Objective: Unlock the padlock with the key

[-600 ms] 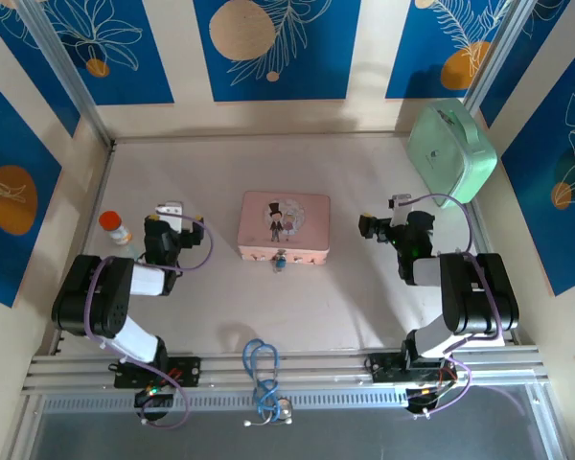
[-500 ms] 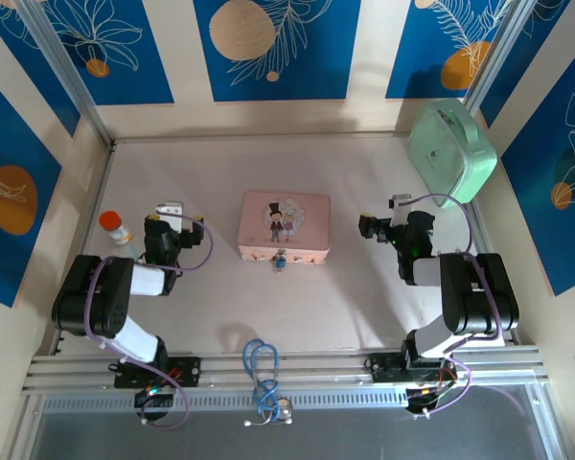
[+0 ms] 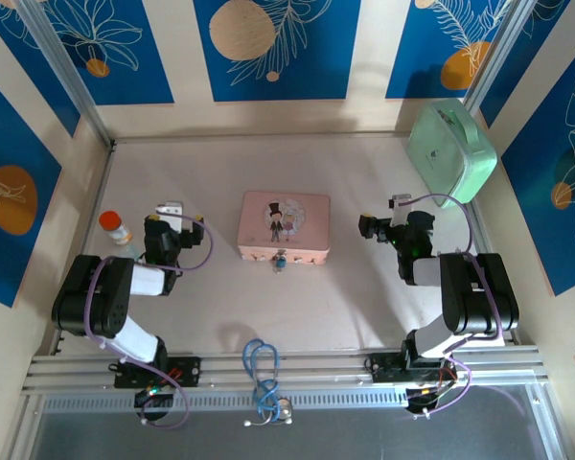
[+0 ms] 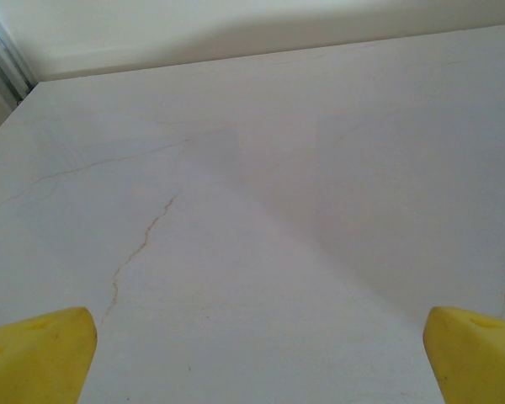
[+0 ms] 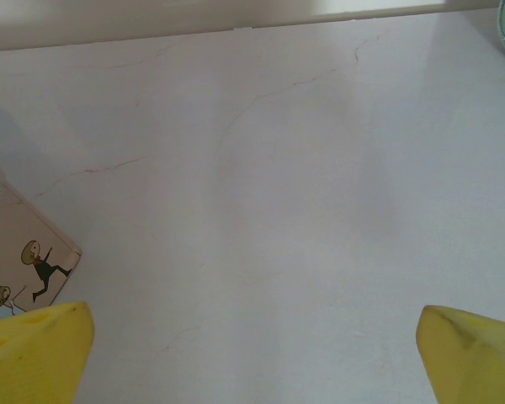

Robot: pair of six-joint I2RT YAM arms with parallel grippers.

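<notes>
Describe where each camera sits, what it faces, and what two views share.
Top external: above and behind, looking down on the pale marbled table, both arms, pink rectangular picture tin, tiny blue-teal padlock.
Left wrist: on the left gripper, low, facing table and far wall; yellow fingers apart.
Right wrist: on the right gripper, likewise; yellow fingers apart.
Shared: right wrist and top both show the tin.

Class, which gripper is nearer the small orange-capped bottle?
Left. The left gripper sits close beside the bottle; the right gripper is far across the table, beyond the pink tin.
</notes>
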